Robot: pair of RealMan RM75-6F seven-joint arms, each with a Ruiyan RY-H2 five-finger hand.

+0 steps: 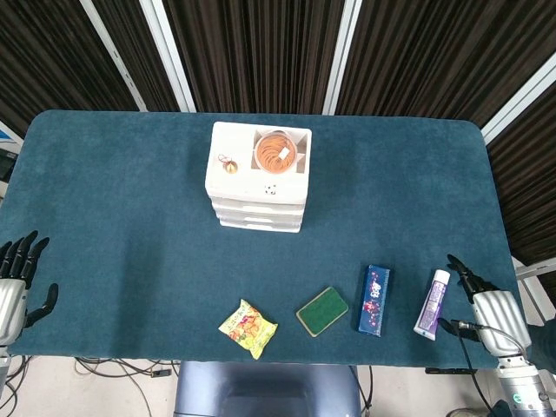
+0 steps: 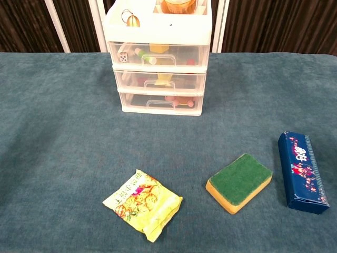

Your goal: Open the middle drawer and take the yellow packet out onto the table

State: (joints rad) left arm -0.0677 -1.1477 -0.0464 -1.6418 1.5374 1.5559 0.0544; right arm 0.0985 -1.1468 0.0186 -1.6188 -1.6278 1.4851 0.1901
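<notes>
A white three-drawer cabinet (image 1: 258, 178) (image 2: 158, 58) stands at the table's middle rear, all its drawers pushed in. Small coloured items show through the clear front of the middle drawer (image 2: 159, 81). A yellow packet (image 1: 248, 328) (image 2: 142, 203) lies flat on the cloth near the front edge. My left hand (image 1: 16, 285) hovers at the table's front left corner, fingers apart, holding nothing. At the front right edge my right hand (image 1: 486, 304) is also empty with fingers spread, close beside a tube. Neither hand shows in the chest view.
A green and yellow sponge (image 1: 321, 311) (image 2: 239, 182), a dark blue box (image 1: 374, 300) (image 2: 302, 171) and a white and purple tube (image 1: 432, 304) lie along the front right. An orange coil (image 1: 276, 153) and a small trinket (image 1: 229, 165) sit atop the cabinet.
</notes>
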